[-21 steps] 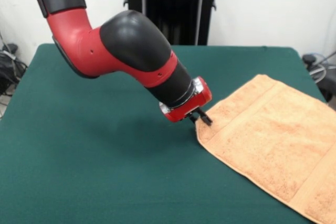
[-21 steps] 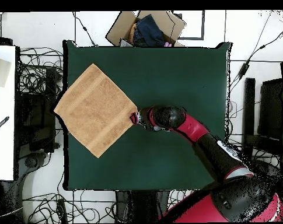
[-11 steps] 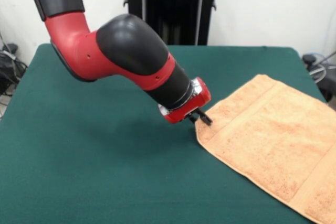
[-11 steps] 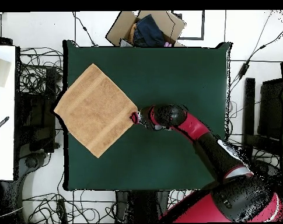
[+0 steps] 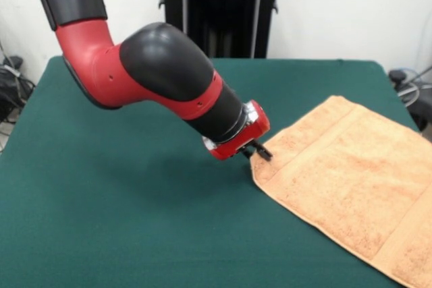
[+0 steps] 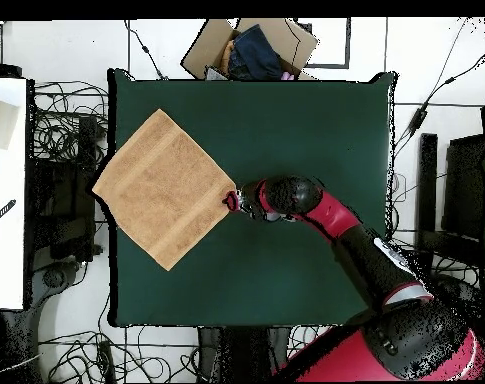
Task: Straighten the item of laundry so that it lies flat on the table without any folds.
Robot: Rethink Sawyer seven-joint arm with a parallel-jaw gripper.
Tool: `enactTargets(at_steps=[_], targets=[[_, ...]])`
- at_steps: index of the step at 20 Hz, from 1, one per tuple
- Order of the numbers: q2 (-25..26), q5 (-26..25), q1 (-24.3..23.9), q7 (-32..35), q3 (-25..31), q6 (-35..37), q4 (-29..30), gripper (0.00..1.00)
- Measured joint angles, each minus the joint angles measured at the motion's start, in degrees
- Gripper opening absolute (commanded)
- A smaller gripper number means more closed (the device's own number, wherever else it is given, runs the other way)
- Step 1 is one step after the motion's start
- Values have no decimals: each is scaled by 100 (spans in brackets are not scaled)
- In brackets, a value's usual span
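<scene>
**At the towel's corner**

My gripper (image 5: 260,152) sits low at the near corner of the towel (image 5: 344,173), its dark tips right at the hem where the orange cloth meets the table (image 5: 121,220). The tips are small and close together against the cloth, and I cannot tell whether they are parted, pressed together, or pinching the corner.

From the front, the towel lies spread on the table's right side with a flat woven band running along its upper-left edge and another near its lower-right edge; its far portion runs out of the picture. My own bulky red and black arm (image 5: 155,79) crosses the middle of that view and hides a stretch of green behind it.

From above, the towel (image 6: 161,188) reads as a whole diamond, flat, with one corner reaching over the table's (image 6: 286,130) left edge. My gripper (image 6: 229,202) meets the corner pointing toward the table's centre. That view also shows what the front hides: a cardboard box (image 6: 251,48) with dark cloth in it beyond the table's top edge, a white surface (image 6: 4,190) at the left, and tangled cables (image 6: 61,125) on the floor.

No writing or labels are legible.
</scene>
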Motion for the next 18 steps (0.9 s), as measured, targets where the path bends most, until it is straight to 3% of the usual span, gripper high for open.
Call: enactTargets(at_steps=[18], targets=[[164, -2, -119, 0, 111, 313, -156, 0]])
